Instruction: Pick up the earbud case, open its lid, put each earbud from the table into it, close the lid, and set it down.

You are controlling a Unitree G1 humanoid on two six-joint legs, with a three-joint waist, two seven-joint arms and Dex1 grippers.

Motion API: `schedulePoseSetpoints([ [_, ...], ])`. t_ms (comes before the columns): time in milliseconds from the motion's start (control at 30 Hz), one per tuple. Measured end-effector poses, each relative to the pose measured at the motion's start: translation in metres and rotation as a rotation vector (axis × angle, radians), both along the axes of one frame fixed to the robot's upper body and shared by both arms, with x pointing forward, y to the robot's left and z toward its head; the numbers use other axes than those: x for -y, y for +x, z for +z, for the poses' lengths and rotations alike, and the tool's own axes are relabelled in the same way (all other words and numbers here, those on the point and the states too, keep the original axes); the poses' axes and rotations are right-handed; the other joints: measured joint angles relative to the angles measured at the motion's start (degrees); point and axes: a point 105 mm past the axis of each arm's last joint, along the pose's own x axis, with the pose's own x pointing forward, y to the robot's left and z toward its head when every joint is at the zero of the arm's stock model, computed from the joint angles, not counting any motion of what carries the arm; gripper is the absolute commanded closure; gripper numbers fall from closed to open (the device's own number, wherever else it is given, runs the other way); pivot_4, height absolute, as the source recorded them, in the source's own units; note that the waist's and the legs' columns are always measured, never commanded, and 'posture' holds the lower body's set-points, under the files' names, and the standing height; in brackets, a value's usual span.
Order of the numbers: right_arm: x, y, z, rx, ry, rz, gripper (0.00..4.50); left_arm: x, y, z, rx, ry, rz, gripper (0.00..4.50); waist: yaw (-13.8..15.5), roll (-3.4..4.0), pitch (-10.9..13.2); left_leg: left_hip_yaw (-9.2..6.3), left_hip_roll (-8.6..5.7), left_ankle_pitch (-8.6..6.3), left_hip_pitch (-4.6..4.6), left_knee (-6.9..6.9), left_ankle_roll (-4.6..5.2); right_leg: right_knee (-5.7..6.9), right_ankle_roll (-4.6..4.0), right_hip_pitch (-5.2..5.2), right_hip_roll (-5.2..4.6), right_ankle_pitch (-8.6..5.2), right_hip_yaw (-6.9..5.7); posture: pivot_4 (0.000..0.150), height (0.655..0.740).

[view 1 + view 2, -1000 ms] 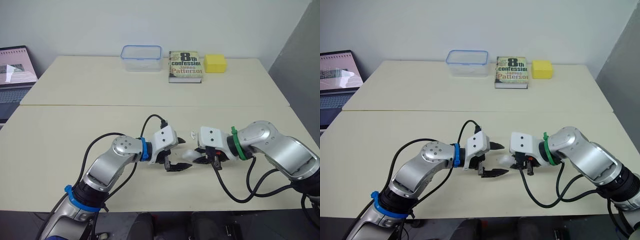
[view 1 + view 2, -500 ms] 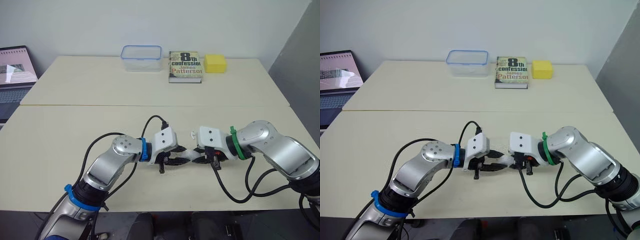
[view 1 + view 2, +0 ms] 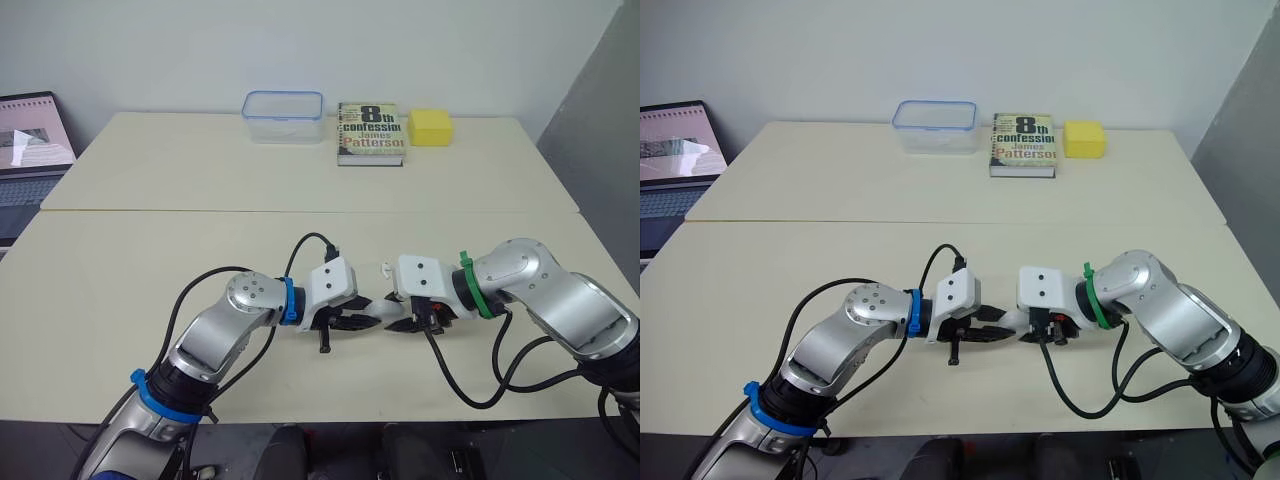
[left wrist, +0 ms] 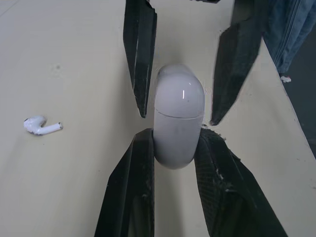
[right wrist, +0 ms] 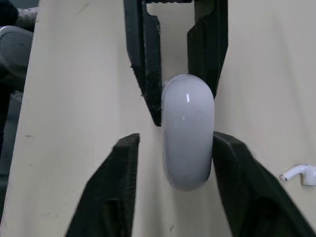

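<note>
Left gripper [image 4: 174, 130]: reaches in from centre-left of the head view, its black fingers clamped on one end of the white earbud case [image 4: 178, 123], one on each side.
Right gripper [image 5: 176, 136]: faces the left one from centre-right. Its fingers are spread around the case's other end, one touching its side and the other standing off with a gap.
Near table [image 3: 90, 300]: cream top across the lower half of the frame, with both grippers low over it.
Far table [image 3: 150, 170]: butted against the near one, in the upper half.
Laptop [image 3: 30, 150]: open, at the left edge.
Book [image 3: 371, 132]: lies flat at top centre on the far table.
Container [image 3: 283, 116]: clear with a blue rim, just left of the book.
Yellow block [image 3: 430, 127]: just right of the book.
Earbud case: lid closed with the seam visible, lying lengthwise between the two grippers at frame centre. Whether it rests on the table I cannot tell.
Earbud [image 3: 386, 268]: white, on the near table, just left of the right gripper's housing and apart from the case.
</note>
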Motion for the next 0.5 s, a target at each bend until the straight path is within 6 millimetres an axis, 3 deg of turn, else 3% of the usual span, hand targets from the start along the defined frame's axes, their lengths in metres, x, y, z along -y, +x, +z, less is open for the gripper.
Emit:
schedulePoseSetpoints([
  [67, 0.0, 0.0, 0.0, 0.015, -0.004, 0.01, 0.63, 0.0, -0.001, -0.002, -0.01, -0.002, 0.004, 3.73, 0.0, 0.0, 0.0, 0.01, 0.0, 0.0, 0.02, 0.01, 0.0, 0.04, 0.0, 0.0, 0.0, 0.0, 0.01, 0.15, 0.74],
  [300, 0.021, 0.005, 0.01, 0.087, -0.021, 0.011, 0.59, -0.013, -0.005, -0.01, -0.107, -0.127, 0.073, 3.73, 0.0, 0.0, 0.0, 0.06, -0.03, 0.0, 0.23, 0.05, 0.0, 0.39, -0.02, 0.02, -0.06, -0.03, 0.07, 0.15, 0.74],
  [500, 0.023, 0.005, 0.026, 0.168, 0.127, 0.051, 0.59, -0.028, -0.01, -0.012, -0.192, -0.377, 0.183, 3.73, 0.0, 0.0, 0.0, 0.09, 0.02, 0.0, 0.36, 0.06, 0.0, 0.6, -0.03, 0.05, -0.05, -0.03, 0.1, 0.15, 0.74],
])
